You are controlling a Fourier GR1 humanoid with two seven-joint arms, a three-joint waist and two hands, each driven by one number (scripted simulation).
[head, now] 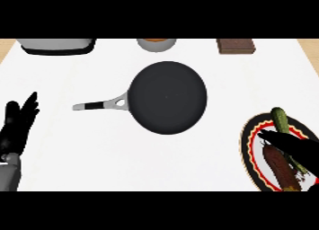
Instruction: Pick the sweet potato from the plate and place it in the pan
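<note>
A dark reddish-brown sweet potato [281,170] lies lengthwise on the patterned plate [249,137] at the right edge of the white counter. My right hand [306,152] hovers over the plate with fingers stretched toward the upper left. It partly covers the sweet potato's right side, and no fingers curl around it. The black pan [168,97] sits in the middle of the counter, nothing in it, its grey handle [100,105] pointing left. My left hand [15,130] rests open at the left edge, fingers up.
A green vegetable [280,119] lies on the plate's far part, just beyond my right fingers. Along the counter's back edge stand a grey-and-black appliance [59,45], a small round container [156,43] and a brown block [237,46].
</note>
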